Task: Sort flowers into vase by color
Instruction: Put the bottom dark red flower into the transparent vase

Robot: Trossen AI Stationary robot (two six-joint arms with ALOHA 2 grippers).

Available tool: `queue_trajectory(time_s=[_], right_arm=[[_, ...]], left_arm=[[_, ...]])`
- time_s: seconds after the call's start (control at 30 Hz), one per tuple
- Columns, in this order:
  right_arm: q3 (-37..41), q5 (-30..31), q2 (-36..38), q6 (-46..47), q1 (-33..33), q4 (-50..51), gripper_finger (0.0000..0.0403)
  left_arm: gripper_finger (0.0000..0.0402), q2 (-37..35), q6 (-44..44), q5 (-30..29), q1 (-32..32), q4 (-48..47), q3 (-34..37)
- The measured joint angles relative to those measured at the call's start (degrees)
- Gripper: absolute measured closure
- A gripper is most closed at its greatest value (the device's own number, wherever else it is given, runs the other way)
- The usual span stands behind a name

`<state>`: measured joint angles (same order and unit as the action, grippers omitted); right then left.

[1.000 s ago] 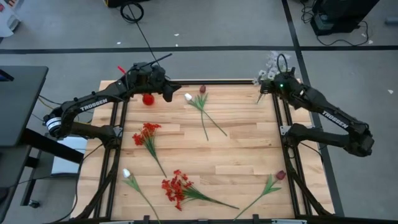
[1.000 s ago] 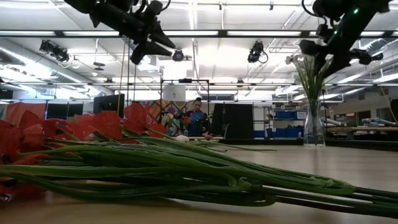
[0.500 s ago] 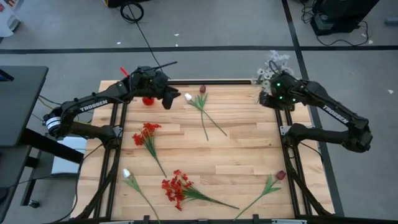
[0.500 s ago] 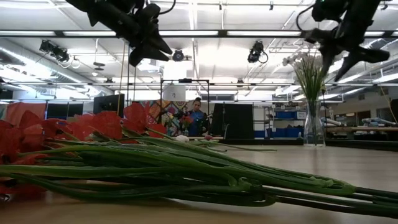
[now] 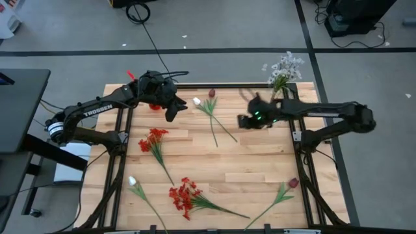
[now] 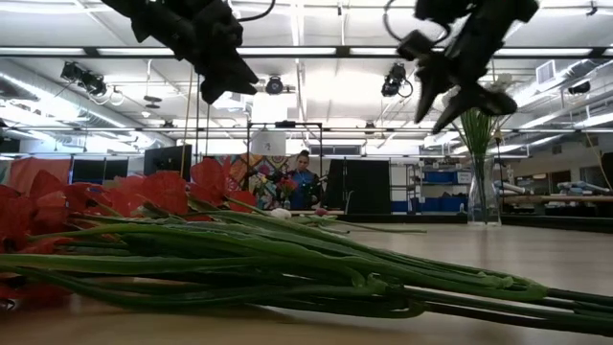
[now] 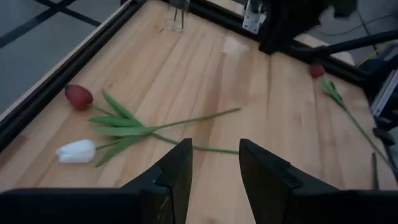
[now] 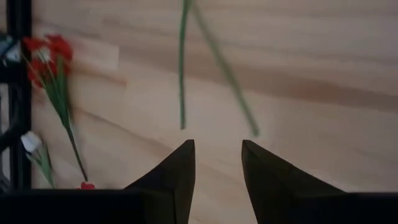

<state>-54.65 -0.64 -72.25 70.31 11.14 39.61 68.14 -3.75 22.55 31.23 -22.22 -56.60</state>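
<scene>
**Both pincers empty over far half of desk, flowers still scattered**

Right pincer (image 5: 246, 121) hangs above the desk (image 5: 260, 162), inward from the far right corner, fingers (image 8: 176, 177) apart with nothing between them. Wrist view from it looks down on two bare green stem ends. Left pincer (image 5: 175, 107) hovers near the far left, just beside the white tulip (image 5: 196, 101); fingers (image 7: 176, 174) apart, empty.

Pale whitish sprigs (image 5: 283, 67) stand in a clear glass vase (image 6: 484, 192) at the far right corner. A small red item (image 5: 155, 104) sits under the left arm at the far left edge; cannot tell what it is.

Flowers lying flat on the desk:
- white tulip and maroon tulip (image 5: 211, 93) side by side at far centre, stems crossing and running toward the middle
- red cluster (image 5: 153, 140) left of centre
- second red cluster (image 5: 183, 195) near front centre, stem pointing right
- second white tulip (image 5: 132, 182) at front left
- second maroon tulip (image 5: 293, 183) at front right

Low view: red blooms and long green stems fill the foreground. A person (image 6: 304, 182) stands in the room behind the desk.
</scene>
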Motion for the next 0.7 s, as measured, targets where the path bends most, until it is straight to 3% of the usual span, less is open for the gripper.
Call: queue_trajectory(time_s=[0.2, 0.43, 0.7], right_arm=[[0.0, -2.41, -8.27, 9.37, -6.92, -3.73, 0.0268], [0.0, -15.16, -12.22, 19.7, -17.53, -2.42, 0.028], [-0.02, -24.61, -12.04, 12.75, -33.01, -2.8, 0.0281]], left_arm=[[0.0264, 0.0, 0.61, 0.03, 0.03, -3.56, 0.0], [0.0264, 0.0, 4.82, 0.04, 0.03, -9.9, 0.0], [0.0264, 0.0, 9.35, 0.48, -0.09, -12.96, 0.0]])
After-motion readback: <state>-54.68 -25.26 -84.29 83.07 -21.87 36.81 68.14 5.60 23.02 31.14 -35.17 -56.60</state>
